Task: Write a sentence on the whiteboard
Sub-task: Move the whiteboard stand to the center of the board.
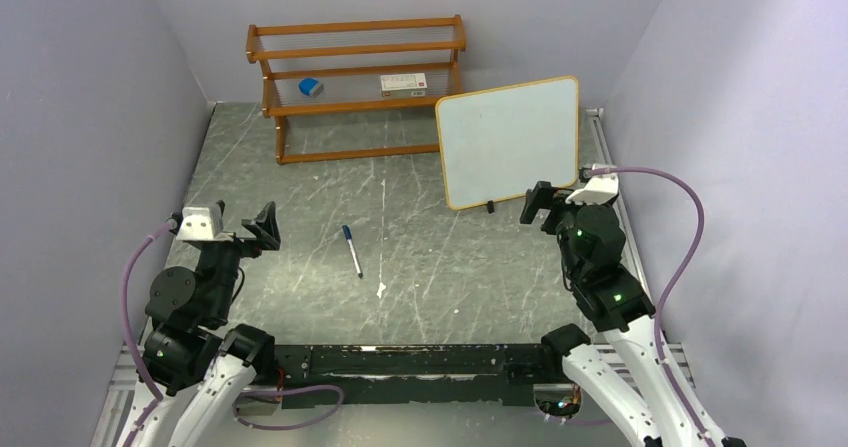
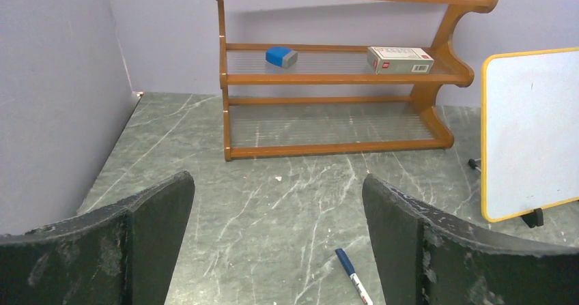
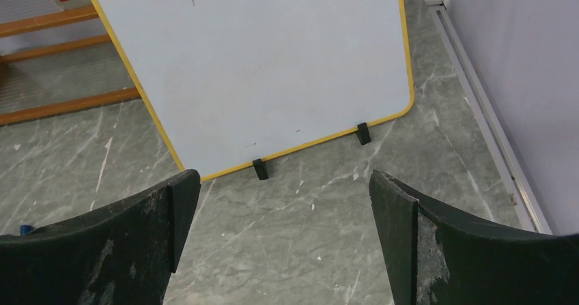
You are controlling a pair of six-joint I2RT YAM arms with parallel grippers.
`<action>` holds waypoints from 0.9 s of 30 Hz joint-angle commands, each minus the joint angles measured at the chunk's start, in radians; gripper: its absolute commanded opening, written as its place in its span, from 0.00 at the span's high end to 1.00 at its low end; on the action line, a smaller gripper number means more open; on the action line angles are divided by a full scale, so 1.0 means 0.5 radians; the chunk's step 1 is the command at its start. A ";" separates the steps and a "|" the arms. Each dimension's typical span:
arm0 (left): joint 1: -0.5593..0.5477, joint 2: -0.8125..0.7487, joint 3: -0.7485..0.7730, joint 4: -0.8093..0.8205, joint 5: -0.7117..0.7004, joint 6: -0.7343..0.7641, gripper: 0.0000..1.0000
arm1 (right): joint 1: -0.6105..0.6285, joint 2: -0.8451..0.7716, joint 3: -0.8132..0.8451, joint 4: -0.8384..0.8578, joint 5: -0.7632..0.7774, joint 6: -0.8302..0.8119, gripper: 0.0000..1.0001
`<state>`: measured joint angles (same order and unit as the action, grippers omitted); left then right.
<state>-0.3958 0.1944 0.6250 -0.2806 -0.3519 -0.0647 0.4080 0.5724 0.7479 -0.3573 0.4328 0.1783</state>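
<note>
The whiteboard (image 3: 259,66) stands blank just ahead of the right gripper (image 3: 283,175), both grippers gape wide and empty, so I judge the left gripper (image 2: 276,179) must first grasp the marker (image 2: 354,276) lying just before it.

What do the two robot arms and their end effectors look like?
The left arm and right arm have black joint housings with small green lights, white lower links and white wrist camera blocks. A lilac cable loops along each. The left end effector and right end effector each carry two broad black fingers, scuffed whitish.
</note>
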 commanded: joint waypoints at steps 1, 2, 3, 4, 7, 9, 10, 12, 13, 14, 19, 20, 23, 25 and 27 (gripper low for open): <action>-0.006 -0.012 -0.014 0.061 0.028 0.010 0.02 | 0.012 -0.017 -0.022 0.027 -0.020 -0.014 0.00; -0.006 -0.012 -0.014 0.062 0.028 0.010 0.02 | 0.012 -0.023 -0.027 0.030 -0.025 -0.016 0.00; -0.006 -0.011 -0.014 0.064 0.028 0.012 0.02 | 0.012 -0.029 -0.029 0.032 -0.027 -0.017 0.00; -0.006 -0.014 -0.015 0.066 0.031 0.013 0.02 | 0.012 -0.031 -0.032 0.035 -0.025 -0.020 0.00; -0.006 -0.017 -0.015 0.062 0.030 0.013 0.02 | 0.013 -0.030 -0.032 0.035 -0.041 -0.027 0.00; -0.006 -0.016 -0.014 0.061 0.029 0.013 0.02 | 0.013 -0.025 -0.032 0.032 -0.045 -0.027 0.00; -0.006 -0.014 -0.015 0.061 0.029 0.013 0.02 | 0.012 -0.027 -0.032 0.036 -0.044 -0.031 0.00; -0.006 -0.017 -0.014 0.060 0.031 0.011 0.02 | 0.013 -0.030 -0.034 0.039 -0.053 -0.034 0.00; -0.006 -0.018 -0.014 0.060 0.034 0.010 0.02 | 0.014 -0.030 -0.039 0.044 -0.064 -0.035 0.00; -0.006 -0.018 -0.014 0.061 0.035 0.012 0.02 | 0.013 -0.021 -0.041 0.042 -0.078 -0.035 0.00; -0.006 -0.028 -0.014 0.058 0.049 0.013 0.02 | 0.014 0.120 -0.022 -0.008 -0.173 0.015 0.00; -0.006 -0.033 -0.014 0.056 0.050 0.013 0.02 | 0.013 0.142 -0.030 -0.006 -0.205 0.038 0.00; -0.006 -0.045 -0.017 0.052 0.049 0.013 0.02 | 0.012 0.186 -0.078 0.052 -0.316 0.085 0.00; -0.006 -0.053 -0.017 0.052 0.059 0.016 0.02 | 0.012 0.224 -0.129 0.151 -0.396 0.088 0.00; -0.008 -0.058 -0.017 0.053 0.072 0.016 0.02 | 0.015 0.337 -0.142 0.181 -0.425 0.101 0.00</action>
<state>-0.3958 0.1829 0.6250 -0.2810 -0.3428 -0.0643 0.4080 0.6827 0.7052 -0.3290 0.2958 0.2062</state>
